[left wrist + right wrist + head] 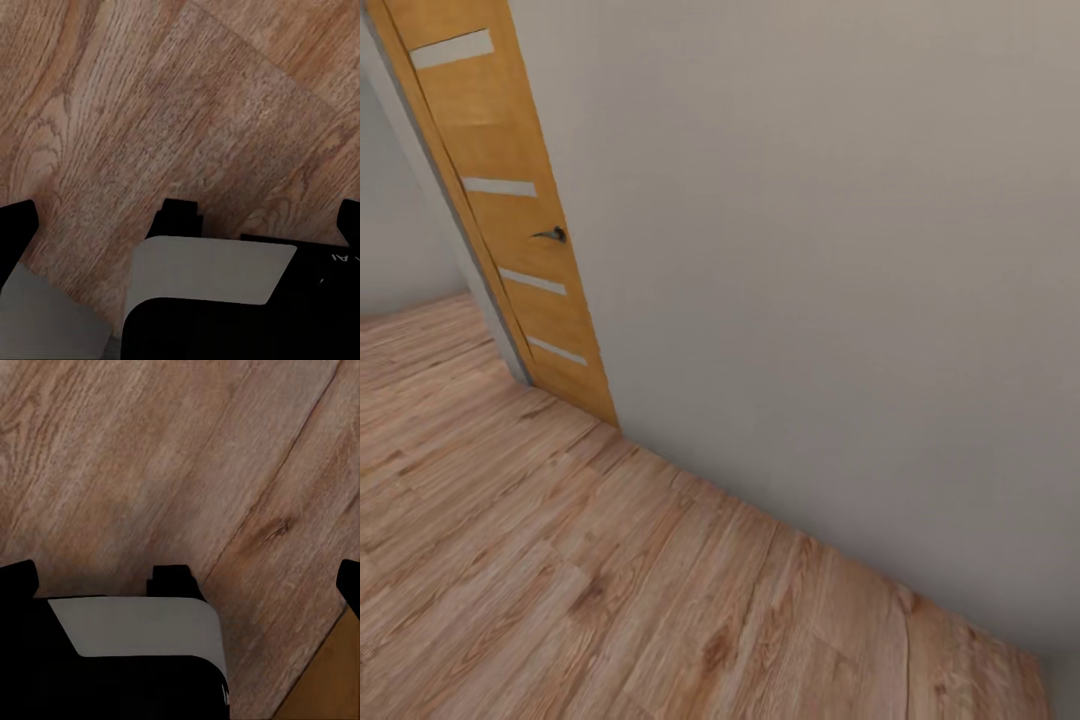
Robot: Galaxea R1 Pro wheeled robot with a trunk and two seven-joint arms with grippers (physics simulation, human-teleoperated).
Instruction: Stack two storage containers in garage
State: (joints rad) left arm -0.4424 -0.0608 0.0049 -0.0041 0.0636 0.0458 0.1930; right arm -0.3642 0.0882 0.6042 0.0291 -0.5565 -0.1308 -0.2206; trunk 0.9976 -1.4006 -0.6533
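Note:
The two storage containers are out of view, and so is the garage. I face a plain pale grey wall (810,250) over light wood-plank flooring (560,580). My left gripper (182,223) hangs above the planks, its black fingertips (16,225) wide apart, open with nothing between them. My right gripper (184,581) is likewise open over the planks, its fingertips (18,576) at the picture's two sides and empty.
An orange-brown wooden door (510,210) with pale glass strips and a dark handle (550,234) stands at the left of the wall, with more plank floor beyond it. Grey and black parts of my own body (210,270) show under each wrist.

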